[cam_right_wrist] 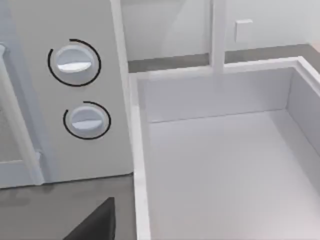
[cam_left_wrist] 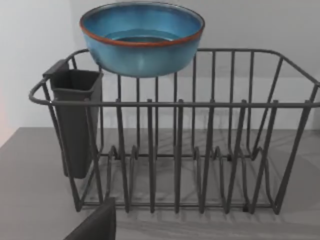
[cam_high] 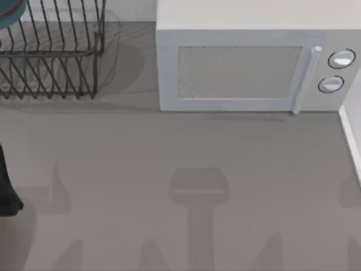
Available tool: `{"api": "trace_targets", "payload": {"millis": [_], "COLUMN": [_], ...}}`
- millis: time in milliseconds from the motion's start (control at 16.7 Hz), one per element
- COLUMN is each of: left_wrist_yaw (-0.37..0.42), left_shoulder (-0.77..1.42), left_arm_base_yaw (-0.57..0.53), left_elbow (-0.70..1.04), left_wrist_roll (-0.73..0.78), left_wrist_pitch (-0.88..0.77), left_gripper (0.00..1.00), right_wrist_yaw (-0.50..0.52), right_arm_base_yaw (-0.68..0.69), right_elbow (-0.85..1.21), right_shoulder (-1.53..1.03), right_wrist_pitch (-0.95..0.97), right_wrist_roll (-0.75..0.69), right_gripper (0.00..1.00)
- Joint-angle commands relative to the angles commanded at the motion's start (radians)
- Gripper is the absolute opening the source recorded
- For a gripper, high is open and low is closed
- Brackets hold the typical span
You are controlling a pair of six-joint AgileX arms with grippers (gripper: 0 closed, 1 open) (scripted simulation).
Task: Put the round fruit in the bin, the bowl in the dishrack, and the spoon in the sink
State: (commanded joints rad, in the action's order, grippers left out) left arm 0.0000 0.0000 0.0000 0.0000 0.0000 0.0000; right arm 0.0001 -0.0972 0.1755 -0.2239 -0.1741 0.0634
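Sitting high at the far back corner of the dishrack point(cam_left_wrist: 190, 150), the bowl point(cam_left_wrist: 142, 37) was upright with its blue-teal mouth open to the ceiling and its base resting on the rack's top wires; being round, it offered no long axis to line up with. In the top view it showed as a sliver of teal at the upper left corner of the frame point(cam_high: 11, 14), over the black wires of the rack point(cam_high: 56, 51). Judged from that, the bowl step looked done or nearly so, and the bowl lay straight ahead of and above the left gripper point(cam_left_wrist: 95, 225), well apart from it, with the whole rack between them. A dark utensil cup point(cam_left_wrist: 75, 125) hung on one end wall of the rack. That left arm was much the nearer one, a dark piece of it showing at the left edge of the top view point(cam_high: 7, 189); whether its fingers were apart or together I could not tell. At the right, the other arm looked down past the microwave point(cam_high: 248, 68) dials into a pale sink point(cam_right_wrist: 220, 165) basin, its finger state likewise impossible to tell
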Motion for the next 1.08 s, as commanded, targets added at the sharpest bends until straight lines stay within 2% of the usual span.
{"api": "trace_targets", "payload": {"millis": [660, 1080], "left_wrist_yaw": [0.0, 0.0], "left_shoulder": [0.0, 0.0], "left_arm_base_yaw": [0.0, 0.0], "left_elbow": [0.0, 0.0], "left_wrist_roll": [0.0, 0.0], "left_wrist_pitch": [0.0, 0.0], "left_gripper": [1.0, 1.0], "right_wrist_yaw": [0.001, -0.001], "right_arm_base_yaw": [-0.344, -0.476], "right_elbow": [0.589, 0.828], "right_shoulder": [-0.969, -1.305], "right_wrist_pitch": [-0.63, -0.852], "right_wrist_roll": [0.237, 0.329], "right_gripper": [1.0, 1.0]}}
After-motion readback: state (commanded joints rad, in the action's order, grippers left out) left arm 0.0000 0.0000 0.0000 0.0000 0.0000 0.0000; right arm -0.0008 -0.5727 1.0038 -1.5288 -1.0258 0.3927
